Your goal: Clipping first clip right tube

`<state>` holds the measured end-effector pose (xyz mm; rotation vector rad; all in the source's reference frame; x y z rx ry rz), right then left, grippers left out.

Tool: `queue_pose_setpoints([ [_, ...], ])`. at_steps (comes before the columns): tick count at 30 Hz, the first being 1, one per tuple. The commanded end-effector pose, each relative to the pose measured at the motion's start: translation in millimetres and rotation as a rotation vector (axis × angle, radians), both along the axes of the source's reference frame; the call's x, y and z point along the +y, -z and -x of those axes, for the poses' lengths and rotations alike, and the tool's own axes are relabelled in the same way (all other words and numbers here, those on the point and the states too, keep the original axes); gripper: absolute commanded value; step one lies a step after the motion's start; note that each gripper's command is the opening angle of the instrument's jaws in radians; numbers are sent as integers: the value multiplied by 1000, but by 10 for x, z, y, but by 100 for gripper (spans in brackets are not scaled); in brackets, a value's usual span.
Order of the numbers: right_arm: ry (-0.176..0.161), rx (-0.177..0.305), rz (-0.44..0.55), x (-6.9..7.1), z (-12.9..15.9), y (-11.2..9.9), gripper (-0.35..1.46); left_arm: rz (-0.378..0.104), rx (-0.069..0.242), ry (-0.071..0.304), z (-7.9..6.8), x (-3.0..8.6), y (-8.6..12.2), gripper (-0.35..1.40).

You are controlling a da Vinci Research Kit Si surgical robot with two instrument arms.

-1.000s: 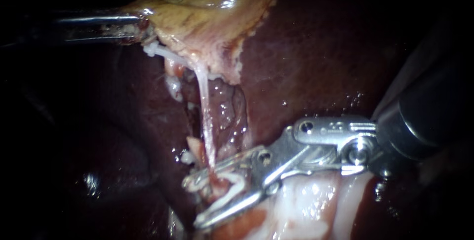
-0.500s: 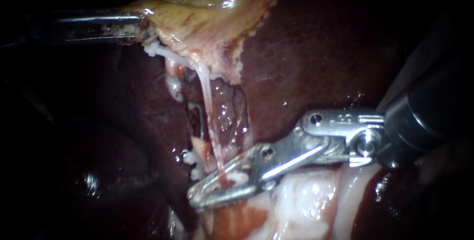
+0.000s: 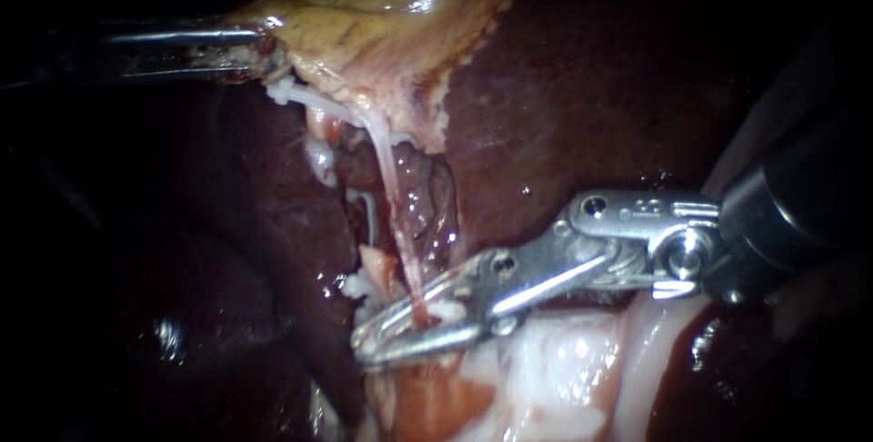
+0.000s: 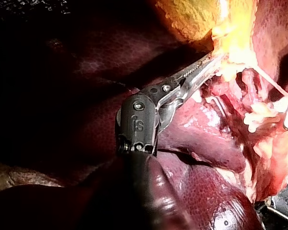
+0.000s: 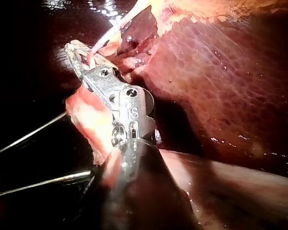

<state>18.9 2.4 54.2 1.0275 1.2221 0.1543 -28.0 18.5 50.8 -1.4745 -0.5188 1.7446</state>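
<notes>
The pale right tube (image 3: 391, 196) runs down from the yellowish gallbladder (image 3: 382, 33) to the jaws of my right instrument (image 3: 366, 346). Those jaws are shut on the tube near its reddish lower end. A small bit of white (image 3: 446, 311) shows between them beside the tube. To the tube's left lies a thinner tube (image 3: 370, 216). My left instrument (image 3: 259, 51) is shut on the gallbladder's edge and holds it taut. The left wrist view shows its jaws (image 4: 213, 61) on the yellow tissue. In the right wrist view the tube (image 5: 110, 33) enters the right jaws (image 5: 79, 55).
Dark red liver (image 3: 591, 115) surrounds the site. Pale fatty tissue (image 3: 564, 378) lies under the right instrument's wrist. Raw red tissue (image 3: 423, 205) sits behind the tubes. In the right wrist view two thin wires (image 5: 33, 134) cross beside the shaft.
The right instrument's jaws, wide apart around the tube a second ago, have squeezed together on it. Its wrist has shifted slightly up and right. The left instrument has stayed put.
</notes>
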Motion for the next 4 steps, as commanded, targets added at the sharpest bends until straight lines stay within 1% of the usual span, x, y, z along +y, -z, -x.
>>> queue_pose_setpoints([
  [1,1,2,0,0,-1,0,-35,0,0,0,0,0,0,-35],
  [4,1,2,0,1,-1,-1,-35,0,0,0,1,1,-1,-35],
])
